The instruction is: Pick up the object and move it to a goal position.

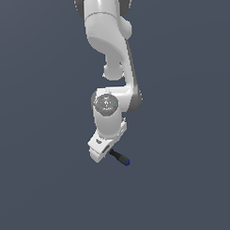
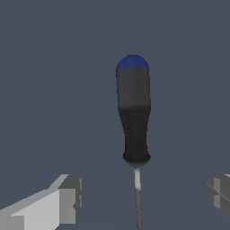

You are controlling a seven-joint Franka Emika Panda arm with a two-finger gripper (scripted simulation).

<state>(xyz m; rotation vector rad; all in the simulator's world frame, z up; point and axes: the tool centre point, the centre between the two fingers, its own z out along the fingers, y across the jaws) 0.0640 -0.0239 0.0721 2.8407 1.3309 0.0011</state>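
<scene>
The screwdriver [image 2: 134, 112] has a black handle, a blue end cap and a thin metal shaft. In the wrist view its shaft runs down between my two fingertips, and the handle points away from them. My gripper [image 2: 143, 195] is open, with its fingers [image 2: 67, 197] wide apart and clear of the shaft on both sides. In the exterior view the handle [image 1: 120, 158] pokes out from under the white hand, toward that view's right. The gripper [image 1: 104, 152] is directly over the shaft, which the hand hides there. I cannot tell the height above the surface.
The surface [image 1: 185, 180] is plain dark grey-blue all around. The white arm [image 1: 107, 37] comes down from the top of the exterior view. No goal marker shows in either view.
</scene>
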